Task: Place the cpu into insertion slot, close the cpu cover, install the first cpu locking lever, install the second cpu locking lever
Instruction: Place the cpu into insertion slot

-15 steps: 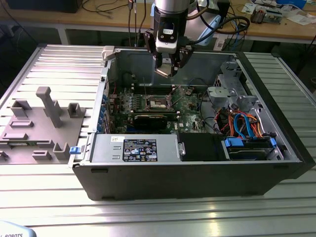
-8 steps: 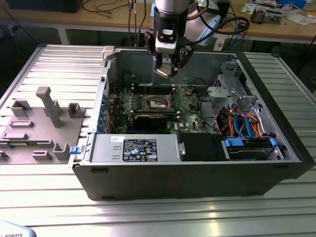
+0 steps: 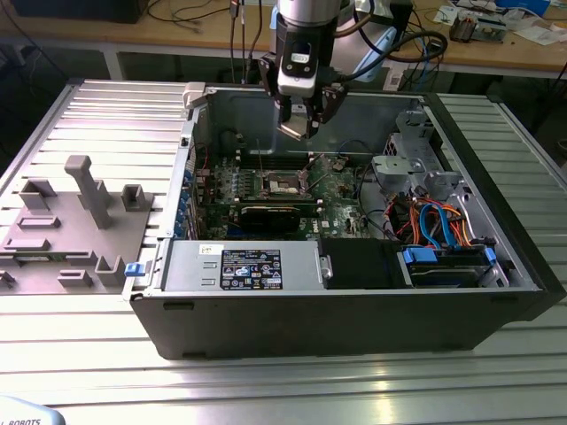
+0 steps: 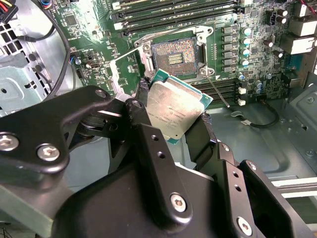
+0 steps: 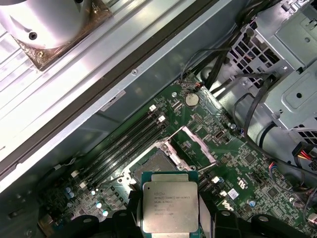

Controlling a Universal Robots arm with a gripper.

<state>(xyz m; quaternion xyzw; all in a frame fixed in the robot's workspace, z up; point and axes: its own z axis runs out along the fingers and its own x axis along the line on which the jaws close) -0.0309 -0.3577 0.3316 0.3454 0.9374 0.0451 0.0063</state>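
The gripper (image 3: 301, 126) hangs over the open computer case (image 3: 354, 310), its fingers clamped on two opposite edges of the cpu (image 4: 174, 108). The chip is rectangular, with one side longer, and its silvery face shows in both wrist views. It is in the air above the bare socket (image 4: 177, 53), not touching it. The cpu cover (image 5: 192, 145) stands swung open beside the socket.

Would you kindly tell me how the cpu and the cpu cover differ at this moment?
The cpu has a solid silvery face, whereas the cpu cover is a frame with an open centre. The cpu is held in the gripper, clear of the empty socket, while the cpu cover stands swung open at that socket. Both are of silvery metal.
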